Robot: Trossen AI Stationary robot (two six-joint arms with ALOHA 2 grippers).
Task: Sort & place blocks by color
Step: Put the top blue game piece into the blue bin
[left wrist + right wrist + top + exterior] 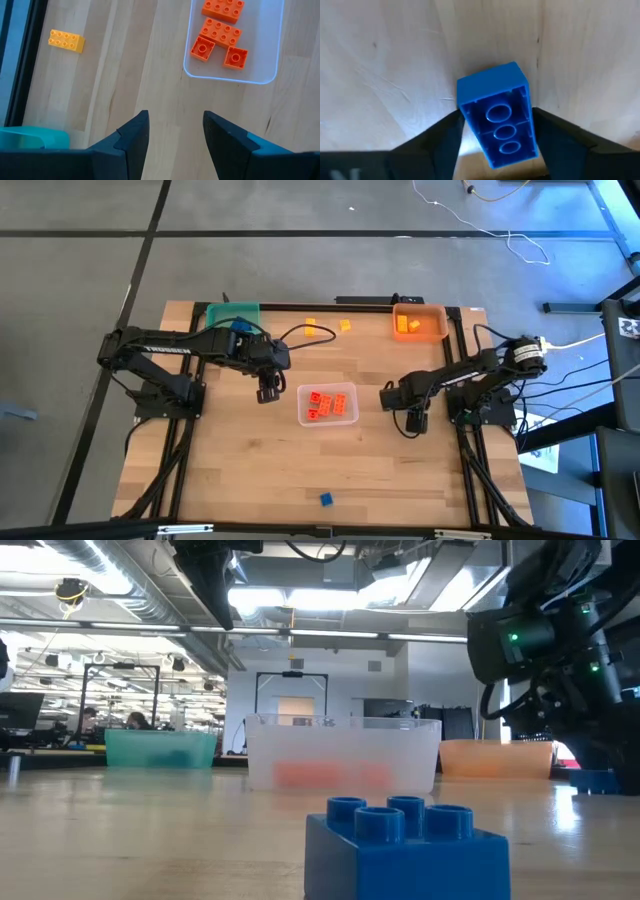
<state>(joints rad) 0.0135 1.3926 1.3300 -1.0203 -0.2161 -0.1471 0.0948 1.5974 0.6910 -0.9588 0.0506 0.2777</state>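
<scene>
While the right gripper (416,421) hangs right of centre in the high view, its wrist view shows a blue block (497,121) set between the two dark fingers (437,145), hollow underside facing the camera; whether the pads actually press its sides cannot be told. The left gripper (266,393) sits left of centre, just left of the clear bin (352,418), with its fingers (135,140) spread and nothing between them above bare wood. That clear bin, at the middle of the table, holds several red-orange blocks (322,405). At the upper left of the tabletop stands the teal bin (225,313) with a blue piece (240,326) inside, partly hidden by the left arm. At the upper right stands the orange bin (432,311), holding orange blocks (406,325). Two yellow blocks (310,327) lie loose on the wood between those two bins, near the top edge. Another blue block (326,499) lies alone near the bottom centre, and fills the foreground of the low view (405,850).
</scene>
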